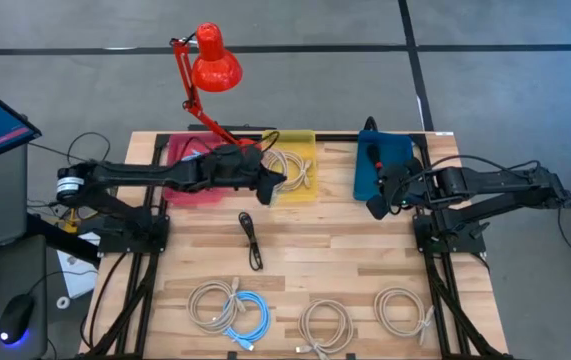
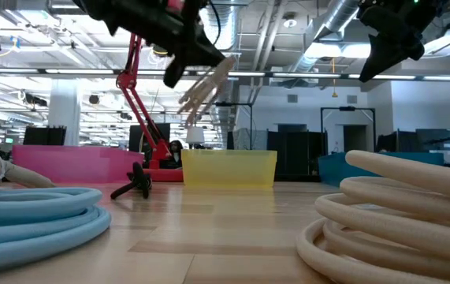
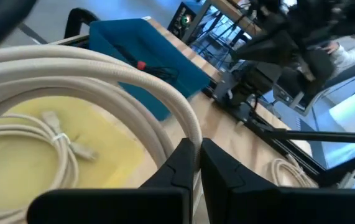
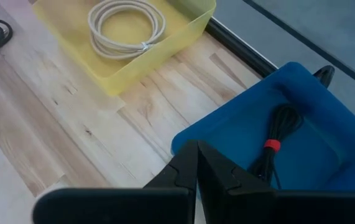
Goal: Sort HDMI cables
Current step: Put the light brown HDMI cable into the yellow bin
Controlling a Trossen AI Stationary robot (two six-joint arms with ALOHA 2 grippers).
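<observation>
Left gripper (image 1: 277,182) fingers clamp one beige cable (image 3: 102,81); right gripper (image 1: 377,205) fingers closed, empty; four coils, front.

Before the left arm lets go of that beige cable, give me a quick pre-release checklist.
1. Left tool shut on beige cable: ok.
2. Cable over yellow bin: ok.
3. Bin has room beside the beige coil inside: ok.
4. Right tool clear of the drop, up over blue bin: ok.
5. Red lamp outside the path: ok.
</observation>
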